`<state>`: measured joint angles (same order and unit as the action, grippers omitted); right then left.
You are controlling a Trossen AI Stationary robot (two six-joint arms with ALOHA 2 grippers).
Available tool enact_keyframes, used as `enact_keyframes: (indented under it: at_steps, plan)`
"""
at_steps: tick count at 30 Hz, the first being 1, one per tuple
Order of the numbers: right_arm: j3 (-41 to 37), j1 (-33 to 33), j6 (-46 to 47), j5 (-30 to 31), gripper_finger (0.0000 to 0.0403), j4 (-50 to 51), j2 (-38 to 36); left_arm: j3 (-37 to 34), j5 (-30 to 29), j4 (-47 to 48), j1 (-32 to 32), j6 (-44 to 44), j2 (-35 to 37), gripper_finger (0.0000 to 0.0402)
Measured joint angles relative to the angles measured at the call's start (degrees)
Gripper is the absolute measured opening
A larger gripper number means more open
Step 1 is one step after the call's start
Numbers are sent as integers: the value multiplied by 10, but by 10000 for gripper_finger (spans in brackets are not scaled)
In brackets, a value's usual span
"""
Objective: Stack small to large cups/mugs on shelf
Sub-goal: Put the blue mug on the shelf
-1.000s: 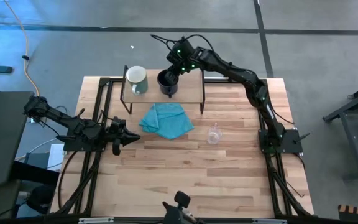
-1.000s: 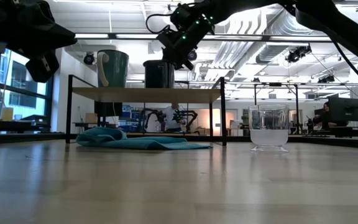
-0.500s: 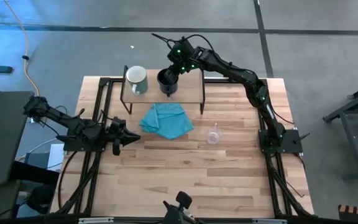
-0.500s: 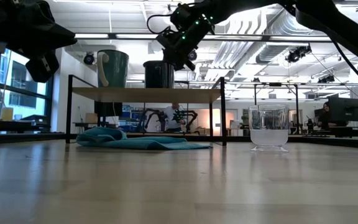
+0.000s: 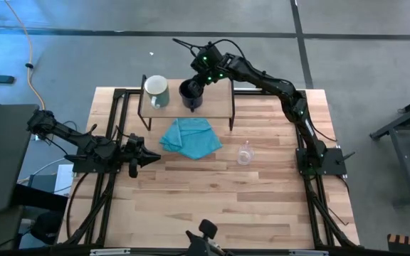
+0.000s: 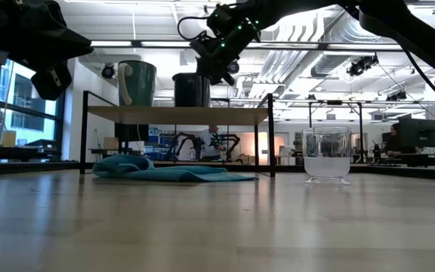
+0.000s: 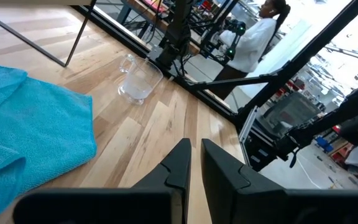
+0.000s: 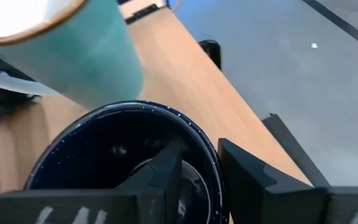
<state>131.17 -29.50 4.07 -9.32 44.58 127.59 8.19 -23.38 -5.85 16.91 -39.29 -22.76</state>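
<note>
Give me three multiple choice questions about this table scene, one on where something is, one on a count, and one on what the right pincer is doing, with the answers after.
1. Where is the clear glass cup?
A. On the shelf
B. On the tabletop, to the right of the blue cloth
C. Inside the black mug

2. How many mugs stand on the shelf?
A. None
B. Two
C. Four

3. What is the state of the right pincer?
A. Closed on the black mug's rim
B. Open above the glass cup
C. Resting on the cloth

Answers:
1 B: the high view shows the glass on the wood beside the blue cloth, clear of the shelf.
2 B: the pale green mug and the black mug stand side by side on the board.
3 A: the right wrist view shows one finger inside the rim and one outside.

The left pincer waits at the table's left edge.
</note>
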Motion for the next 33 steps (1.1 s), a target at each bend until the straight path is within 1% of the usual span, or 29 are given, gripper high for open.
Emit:
enact_keyframes:
  at_steps: [8,12,33]
  plan:
    - [0,0,10,-8,139,-10,0,0,0,0,0,0,0,26]
    - [0,-1,15,-6,152,-10,0,0,0,0,0,0,0,26]
    - [0,-2,34,29,153,-6,0,0,0,0,0,0,0,26]
